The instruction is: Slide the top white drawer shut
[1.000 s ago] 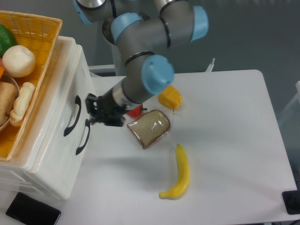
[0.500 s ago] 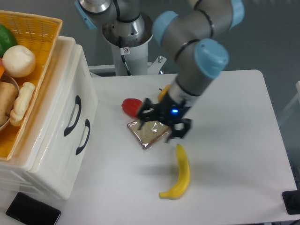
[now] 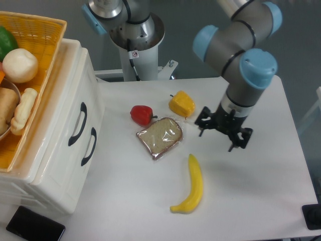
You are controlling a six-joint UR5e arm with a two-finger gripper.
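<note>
The top white drawer (image 3: 75, 118) looked flush already; your gripper (image 3: 223, 131), fingers spread and empty, hung well apart, so only confirming was needed.

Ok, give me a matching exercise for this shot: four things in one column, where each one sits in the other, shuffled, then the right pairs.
Things:
1. banana
2. claw
3. red pepper
4. top white drawer

Places:
A. in the white cabinet at the left, pushed in flush
B. nearest the table's front edge, below the bread slice
C. over the table's right half, away from the cabinet
D. just left of the yellow pepper, above the bread slice

Pairs: 1-B, 2-C, 3-D, 4-A
</note>
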